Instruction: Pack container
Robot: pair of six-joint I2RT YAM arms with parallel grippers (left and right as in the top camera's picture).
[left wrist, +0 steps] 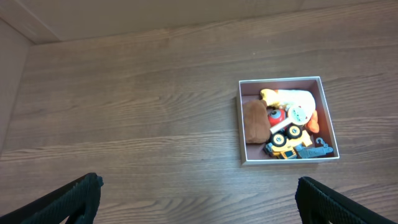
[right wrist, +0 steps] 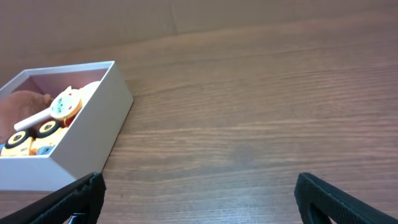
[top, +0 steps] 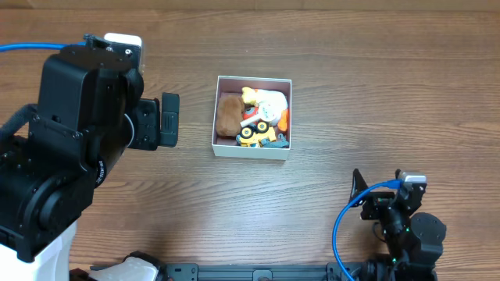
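The container [top: 251,151] is a square white box with a pink-brown inside, at the table's middle. It holds several toys: a brown plush [top: 228,114], a white and yellow toy [top: 269,101], a yellow truck [top: 258,133]. It also shows in the left wrist view [left wrist: 240,130] and in the right wrist view [right wrist: 93,134]. My left gripper [left wrist: 199,199] is open and empty, raised left of the box. My right gripper [right wrist: 199,193] is open and empty, low at the front right, apart from the box.
The left arm's bulky black body [top: 70,148] fills the left side. The right arm [top: 398,222] with its blue cable [top: 344,226] sits at the front right edge. Bare wood table [top: 375,86] surrounds the box.
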